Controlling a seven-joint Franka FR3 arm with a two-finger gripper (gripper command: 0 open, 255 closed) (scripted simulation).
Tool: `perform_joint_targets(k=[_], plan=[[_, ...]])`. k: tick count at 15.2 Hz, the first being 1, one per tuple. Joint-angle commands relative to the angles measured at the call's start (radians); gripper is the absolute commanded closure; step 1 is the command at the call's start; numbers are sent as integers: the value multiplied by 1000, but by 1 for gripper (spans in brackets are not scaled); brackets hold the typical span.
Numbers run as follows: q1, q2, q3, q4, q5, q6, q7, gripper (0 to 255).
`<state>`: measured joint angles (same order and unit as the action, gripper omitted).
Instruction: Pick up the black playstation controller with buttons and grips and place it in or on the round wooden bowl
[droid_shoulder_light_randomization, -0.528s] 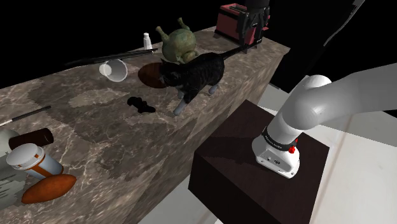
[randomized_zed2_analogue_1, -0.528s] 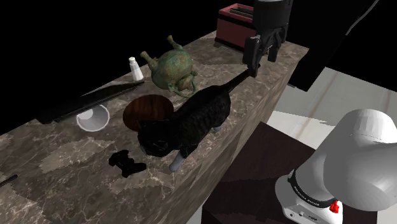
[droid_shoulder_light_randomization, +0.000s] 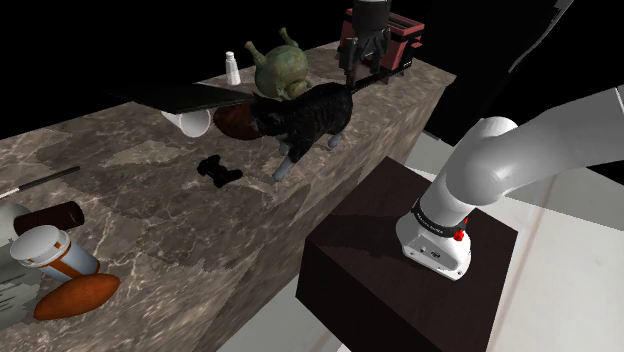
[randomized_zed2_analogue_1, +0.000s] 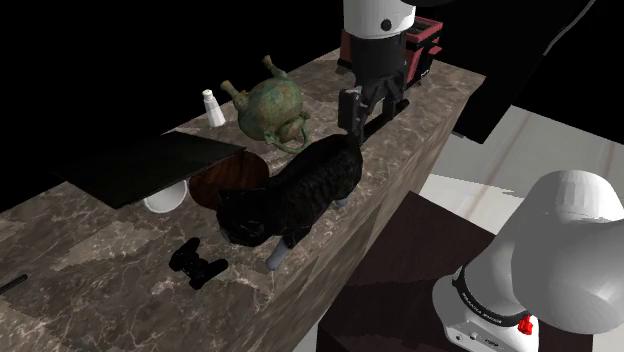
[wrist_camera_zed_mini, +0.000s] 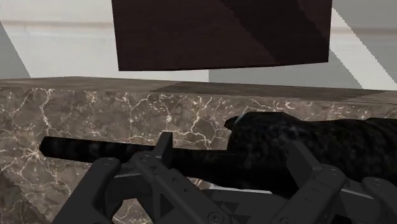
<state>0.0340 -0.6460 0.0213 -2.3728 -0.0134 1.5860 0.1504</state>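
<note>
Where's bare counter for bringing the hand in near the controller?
Bare marble lies between the controller and the brown cylinder, out to the front edge. Around the bowl it is crowded: cat, white cup and green pot press close.

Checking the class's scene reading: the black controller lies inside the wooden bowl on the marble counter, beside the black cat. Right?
No. The controller lies on the bare counter, apart from the bowl, beside the cat; the second exterior view shows it.

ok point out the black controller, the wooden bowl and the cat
black controller (randomized_zed2_analogue_1: 198, 265), second exterior view, centre of its body
wooden bowl (randomized_zed2_analogue_1: 226, 180), second exterior view, bare inner surface
cat (randomized_zed2_analogue_1: 310, 185), second exterior view, its flank
</note>
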Motion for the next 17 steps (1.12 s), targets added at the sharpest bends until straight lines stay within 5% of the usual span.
perform_joint_targets(k=[1, 5, 8, 9, 17], plan=[[18, 49, 29, 5, 20, 47, 24, 0], [59, 144, 78, 23, 49, 131, 73, 0], [155, 227, 56, 47, 41, 191, 131, 0], [118, 177, 62, 70, -319, 191, 117, 0], [184, 329, 133, 121, -263, 249, 250, 0]])
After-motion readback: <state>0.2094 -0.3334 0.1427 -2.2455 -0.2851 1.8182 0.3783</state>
